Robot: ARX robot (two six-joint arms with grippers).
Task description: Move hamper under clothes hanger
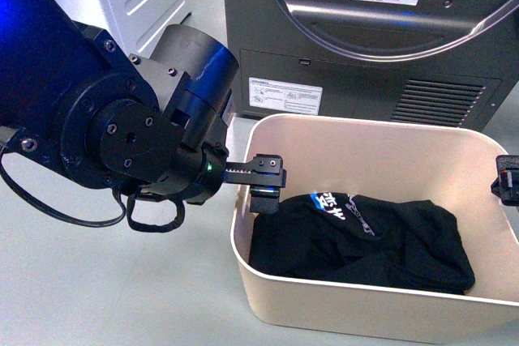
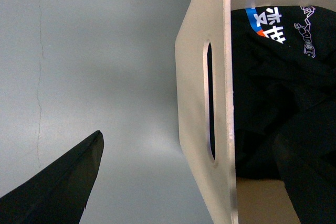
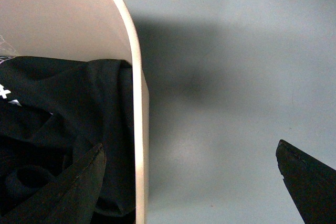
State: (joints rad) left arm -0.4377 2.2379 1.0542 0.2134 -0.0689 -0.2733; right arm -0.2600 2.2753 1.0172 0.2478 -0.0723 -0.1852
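Two claws: both are spread wide, one at each short wall of the hamper (image 1: pixel 324 293), and neither grips anything yet.
Left claw (image 1: pixel 258 177): it sits over the hamper's left wall. One finger (image 2: pixel 63 187) hangs outside above the floor (image 1: pixel 89 289), well apart from the wall. The other finger dips inside, seen also from the wrist.
Slot handle (image 2: pixel 210 103): it lies ahead of the outer finger. I judge that pinching the wall just over this slot gives the firmest hold.
Black garment (image 1: pixel 365 241): it is heaped just beside the inner fingers of both claws. Keep the cloth out of the pinch, or the hold may slip.
Right claw (image 3: pixel 189 145): the opposite wall runs between its fingers, nearer the inner one. Centre it first, then close.
Closing: both sides should likely shut together at equal height, so the tub neither twists nor tips.
Dark grey machine (image 1: pixel 365 54): it stands just beyond both claws, so draw the tub away from it.
Clothes hanger: not in view, so its place relative to either claw cannot be told.
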